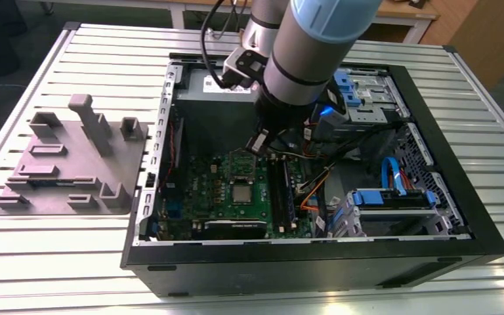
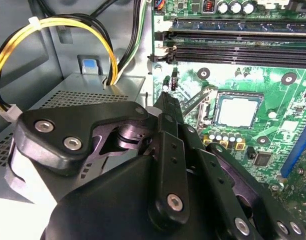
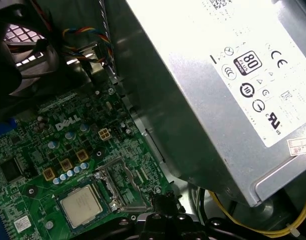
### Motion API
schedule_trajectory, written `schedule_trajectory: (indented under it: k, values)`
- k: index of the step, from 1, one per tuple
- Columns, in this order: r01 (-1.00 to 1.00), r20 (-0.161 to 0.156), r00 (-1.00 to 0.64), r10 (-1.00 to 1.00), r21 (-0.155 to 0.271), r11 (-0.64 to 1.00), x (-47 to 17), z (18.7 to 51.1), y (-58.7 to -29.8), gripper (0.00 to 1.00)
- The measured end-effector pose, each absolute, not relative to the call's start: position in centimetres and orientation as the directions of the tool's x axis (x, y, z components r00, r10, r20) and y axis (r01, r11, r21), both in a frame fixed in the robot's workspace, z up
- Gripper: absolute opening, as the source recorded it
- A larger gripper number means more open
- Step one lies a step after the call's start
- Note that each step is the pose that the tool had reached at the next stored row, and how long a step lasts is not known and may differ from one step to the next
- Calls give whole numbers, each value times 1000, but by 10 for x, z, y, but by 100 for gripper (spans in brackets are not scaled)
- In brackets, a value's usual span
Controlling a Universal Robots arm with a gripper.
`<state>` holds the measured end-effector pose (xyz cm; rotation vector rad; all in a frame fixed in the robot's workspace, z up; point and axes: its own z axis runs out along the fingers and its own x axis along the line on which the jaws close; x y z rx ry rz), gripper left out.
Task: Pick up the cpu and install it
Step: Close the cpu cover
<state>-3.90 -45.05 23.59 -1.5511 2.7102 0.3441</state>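
— Inside the open case (image 1: 322, 266), where is the cpu?
— 1 cpu (image 2: 236, 111) lies flat in its socket on the green board (image 2: 288, 105), silver top up. Nothing holds it.
— And the gripper?
— 1 black gripper (image 2: 166, 99) hangs over the board's edge, near the cpu but apart from it. Its jaws look pressed together, with nothing between them.
— What crowds it?
— 1 silver power supply (image 3: 233, 75) sits close beside it, and yellow cables (image 2: 53, 25) loop past. 1 hinged metal frame (image 3: 118, 182) stands open just beside the cpu. Black memory slots (image 2: 233, 47) run along another side of the cpu. 1 fan (image 3: 23, 55) sits beyond the board.
— Outside the case?
— 1 arm (image 1: 309, 59) reaches down into it from above. 1 grey fixture (image 1: 68, 164) lies on the slatted table (image 1: 60, 262), at the exterior view's left of the case.
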Motion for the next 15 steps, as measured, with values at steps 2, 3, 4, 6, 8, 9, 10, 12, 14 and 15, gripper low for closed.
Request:
schedule_trajectory:
  k: [2,3,4,6,8,9,10,12,14,15]
  values:
    - [-853,-108,-511,-853,189,487,-39,237,-450,10]
    - [-853,-108,-510,-853,189,486,-39,238,-450,10]
    - [-854,-108,-509,-854,189,486,-39,238,-450,10]
    - [-854,-108,-508,-855,189,484,-39,240,-450,10]
    - [-855,-108,-506,-856,189,482,-39,241,-450,10]
    - [-856,-108,-506,-856,189,482,-39,241,-450,10]
    - [-856,-108,-505,-856,189,481,-39,241,-450,10]
    - [-857,-108,-504,-857,189,480,-39,242,-450,10]
    - [-857,-108,-503,-858,189,479,-39,242,-450,10]
    - [-858,-108,-502,-858,189,478,-39,243,-450,10]
